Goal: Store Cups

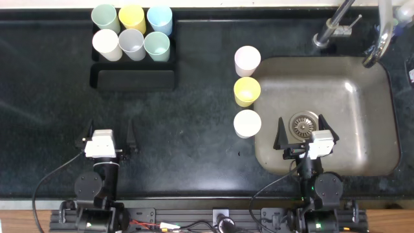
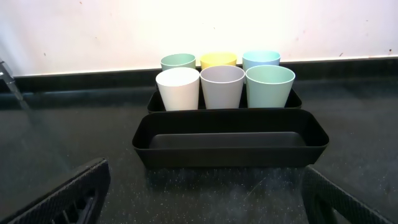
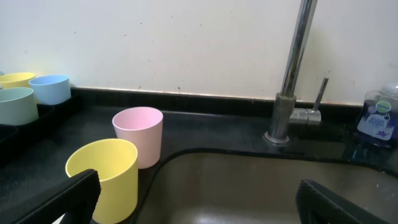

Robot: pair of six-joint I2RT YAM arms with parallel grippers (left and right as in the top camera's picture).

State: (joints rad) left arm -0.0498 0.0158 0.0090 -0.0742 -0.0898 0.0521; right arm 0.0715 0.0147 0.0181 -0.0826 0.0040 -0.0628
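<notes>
Your right gripper [image 1: 301,127] wide open, empty, pink, yellow and white plastic cups [image 1: 246,90] lined up just to its left, your left gripper [image 1: 110,129] equally open, empty, black plastic tray [image 1: 132,80] ahead.

Two black jointed arms, the left arm [image 1: 97,184] and the right arm [image 1: 318,184], are mounted on a black slotted mounting rail [image 1: 194,217]. Each arm is built of rounded black joint housings stacked above the rail. A white boxy wrist block [image 1: 100,144] is fitted at the far end of the left arm from the rail, and a matching block [image 1: 321,144] on the right arm. The left gripper [image 1: 110,128] and right gripper [image 1: 302,128] are each formed of two slim black fingers [image 2: 68,193], edged with a fine ridged texture. A thin black cable [image 1: 39,186] is looped from each arm down to the rail, and red and yellow wires [image 1: 162,225] are bundled near the rail's middle.
</notes>
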